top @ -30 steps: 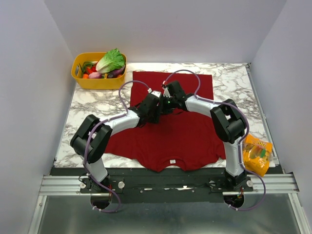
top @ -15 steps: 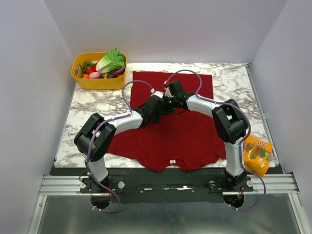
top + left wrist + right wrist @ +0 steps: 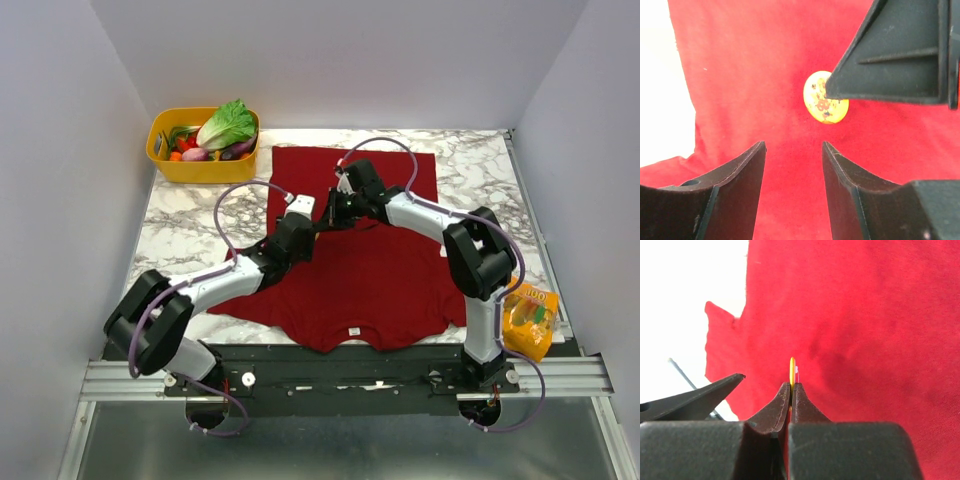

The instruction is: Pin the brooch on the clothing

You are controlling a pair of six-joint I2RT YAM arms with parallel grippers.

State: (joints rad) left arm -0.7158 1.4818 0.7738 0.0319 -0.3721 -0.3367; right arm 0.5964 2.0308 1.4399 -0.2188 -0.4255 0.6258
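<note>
Your right pincer clamps the brooch by its rim over the shirt; it's light, stiff, probably slick. Your left pincer stands open and empty nearby; the soft cloth will bunch.

A red T-shirt flat on the marble table

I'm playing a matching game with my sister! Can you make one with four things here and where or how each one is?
1 brooch
2 T-shirt
3 left gripper
4 snack bag

A open, holding nothing
B at the near right corner of the table
C pinched in the right gripper
D spread out flat

Pairs: 1-C, 2-D, 3-A, 4-B
</note>
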